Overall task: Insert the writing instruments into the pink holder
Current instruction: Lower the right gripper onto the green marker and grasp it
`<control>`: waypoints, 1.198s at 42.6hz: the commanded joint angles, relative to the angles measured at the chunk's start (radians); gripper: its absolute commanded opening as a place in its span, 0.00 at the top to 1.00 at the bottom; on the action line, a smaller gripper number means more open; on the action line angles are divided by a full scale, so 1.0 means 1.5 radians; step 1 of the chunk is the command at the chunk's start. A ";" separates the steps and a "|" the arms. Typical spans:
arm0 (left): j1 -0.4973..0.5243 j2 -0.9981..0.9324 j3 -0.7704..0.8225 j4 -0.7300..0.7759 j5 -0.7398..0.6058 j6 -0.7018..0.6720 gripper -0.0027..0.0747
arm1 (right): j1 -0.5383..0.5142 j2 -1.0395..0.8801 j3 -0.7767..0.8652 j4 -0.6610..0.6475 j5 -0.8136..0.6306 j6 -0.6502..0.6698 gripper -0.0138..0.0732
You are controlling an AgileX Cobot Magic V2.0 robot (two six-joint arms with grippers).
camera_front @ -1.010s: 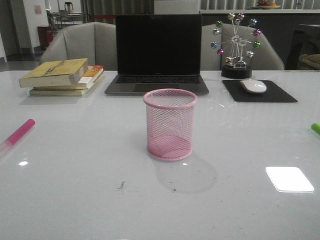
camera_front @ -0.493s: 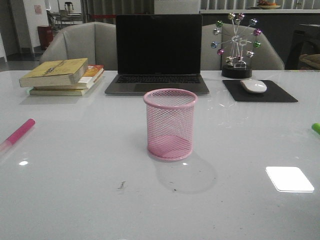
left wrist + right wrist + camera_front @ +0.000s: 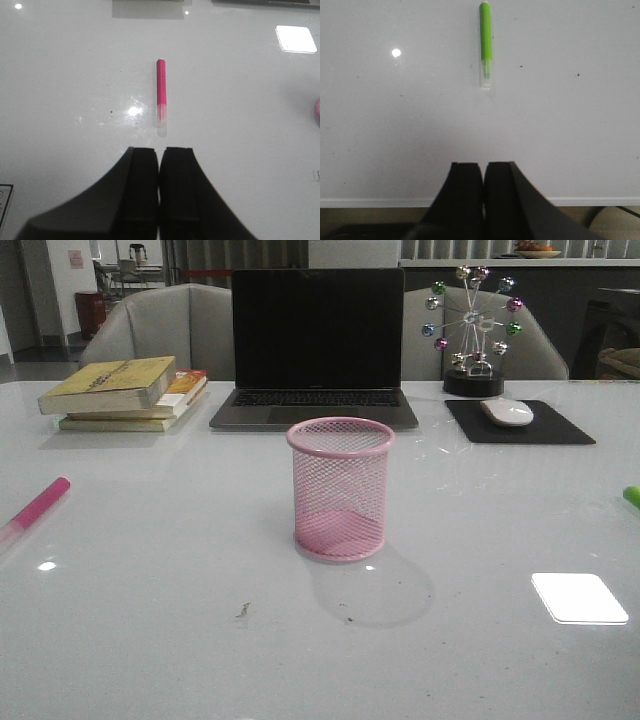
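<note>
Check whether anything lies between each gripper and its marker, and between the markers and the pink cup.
Nothing visible does. Bare table separates the shut left gripper from the pink marker, and the shut right gripper from the green marker. Open tabletop also separates both markers from the pink holder; the laptop sits behind it.

ahead of me, white table | far edge centre: open laptop, screen dark | to my left: stack of books; to my right: black mouse pad carrying a white mouse; behind it a ball-wheel desk ornament
</note>
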 commanded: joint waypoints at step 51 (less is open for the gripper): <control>-0.223 0.016 -0.020 0.016 -0.066 0.013 0.35 | -0.074 0.735 -0.452 0.078 -0.082 -0.094 0.27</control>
